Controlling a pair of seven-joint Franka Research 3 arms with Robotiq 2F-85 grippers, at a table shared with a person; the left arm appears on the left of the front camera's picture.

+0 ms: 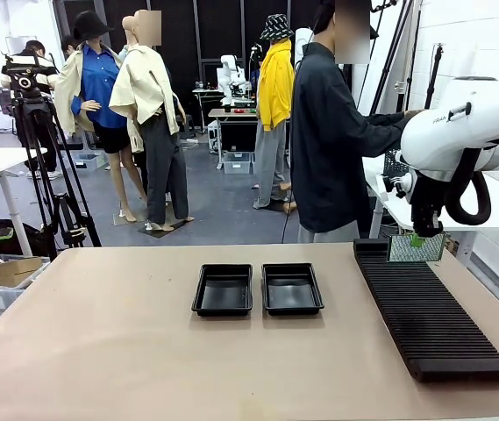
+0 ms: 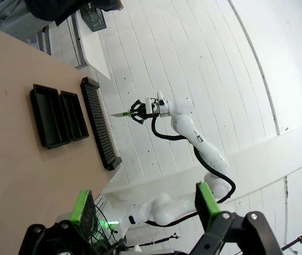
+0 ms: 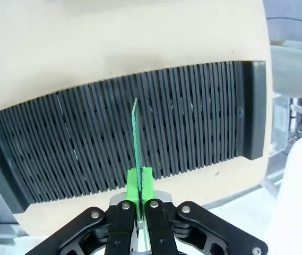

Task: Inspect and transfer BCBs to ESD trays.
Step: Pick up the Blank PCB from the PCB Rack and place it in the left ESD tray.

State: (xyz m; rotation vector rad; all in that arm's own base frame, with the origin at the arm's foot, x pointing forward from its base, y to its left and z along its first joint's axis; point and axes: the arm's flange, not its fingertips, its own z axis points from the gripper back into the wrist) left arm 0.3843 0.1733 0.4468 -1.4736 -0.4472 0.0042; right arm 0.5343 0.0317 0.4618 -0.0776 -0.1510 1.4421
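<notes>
While my left gripper point(image 2: 144, 210) hangs spread and empty, well clear of the tabletop point(image 1: 100, 333), both ESD trays point(image 1: 224, 294) at twelve o'clock lie bare; no board sits in either yet; at two o'clock, over the far end of the slotted rack point(image 1: 433, 311), my right gripper point(image 1: 417, 239) is pinching one BCB point(image 1: 416, 249) on edge; I judge inspection and transfer both remain.

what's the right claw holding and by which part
A BCB, pinched at the middle of its top edge by the right claw, hanging above the rack. The left claw is open and empty.
</notes>
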